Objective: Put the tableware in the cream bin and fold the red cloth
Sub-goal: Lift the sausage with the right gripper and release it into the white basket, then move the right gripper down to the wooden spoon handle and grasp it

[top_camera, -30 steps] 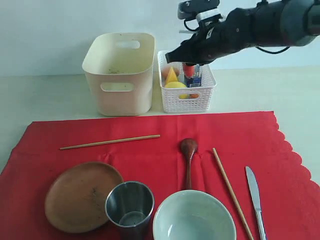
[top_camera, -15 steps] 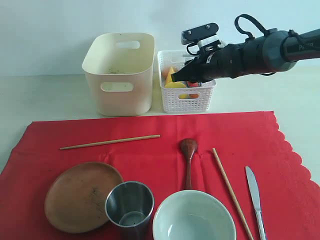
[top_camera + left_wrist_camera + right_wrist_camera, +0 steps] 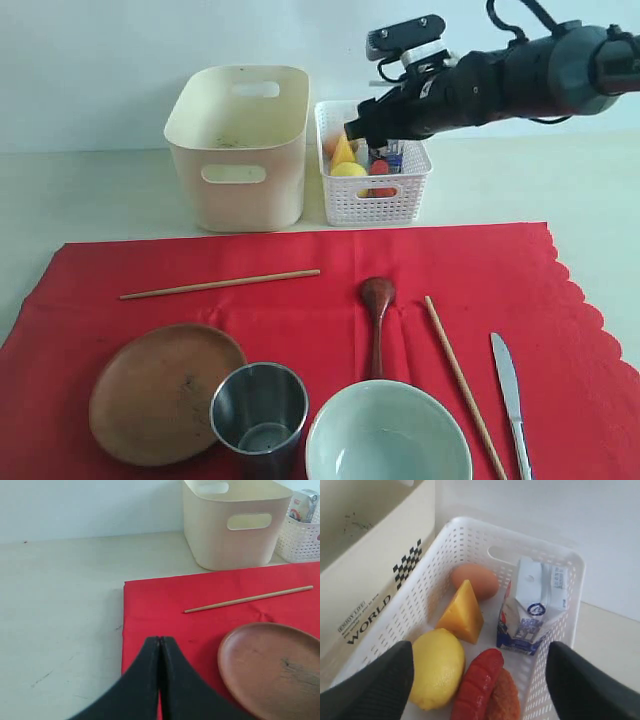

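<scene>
Open, the right end effector (image 3: pixel 358 128) hangs over the white basket (image 3: pixel 375 205) (far right) — the wooden plate (image 3: pixel 165 392) lies well nearer and left, on the red cloth (image 3: pixel 300 250), just beside the closed left end effector (image 3: pixel 160 641).

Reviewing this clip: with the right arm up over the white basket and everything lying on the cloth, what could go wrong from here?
1. The right gripper hangs open over the white basket, which holds only food; it may grab a wrong item there.
2. The steel cup stands close between the wooden plate and the bowl; lifting one could knock another.
3. Nothing is cleared off the red cloth; folding it now would tip the cup.
</scene>
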You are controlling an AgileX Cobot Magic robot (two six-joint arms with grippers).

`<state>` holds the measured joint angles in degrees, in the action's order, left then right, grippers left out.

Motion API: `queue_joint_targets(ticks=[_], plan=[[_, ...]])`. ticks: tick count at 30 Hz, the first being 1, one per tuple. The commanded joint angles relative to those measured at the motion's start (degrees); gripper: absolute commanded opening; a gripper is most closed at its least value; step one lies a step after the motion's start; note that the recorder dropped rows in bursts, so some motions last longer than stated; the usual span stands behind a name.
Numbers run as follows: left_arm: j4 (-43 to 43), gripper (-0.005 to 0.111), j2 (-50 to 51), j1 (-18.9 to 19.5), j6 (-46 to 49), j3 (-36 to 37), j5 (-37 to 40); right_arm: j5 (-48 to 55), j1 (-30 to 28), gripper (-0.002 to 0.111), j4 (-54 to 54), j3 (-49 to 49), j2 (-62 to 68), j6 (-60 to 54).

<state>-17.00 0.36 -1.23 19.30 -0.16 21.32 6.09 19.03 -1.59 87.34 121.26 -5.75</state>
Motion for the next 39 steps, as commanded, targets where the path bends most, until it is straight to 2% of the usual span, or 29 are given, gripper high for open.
queue_joint_targets(ticks=[1, 22, 35, 39], plan=[[-0.1, 0.0, -0.4, 0.2, -0.1, 0.2, -0.2, 4.2, -0.1, 0.071, 0.6, 0.6, -4.3, -0.4], [-0.1, 0.0, -0.4, 0.2, -0.1, 0.2, -0.2, 31.2, -0.1, 0.07, 0.6, 0.6, -21.0, -0.5], [-0.1, 0.0, -0.4, 0.2, -0.1, 0.2, -0.2, 41.3, 0.0, 0.07, -0.2, 0.4, -28.6, -0.5], [-0.1, 0.0, -0.4, 0.2, -0.1, 0.2, -0.2, 44.2, 0.0, 0.07, -4.9, 0.4, -29.9, -3.4]])
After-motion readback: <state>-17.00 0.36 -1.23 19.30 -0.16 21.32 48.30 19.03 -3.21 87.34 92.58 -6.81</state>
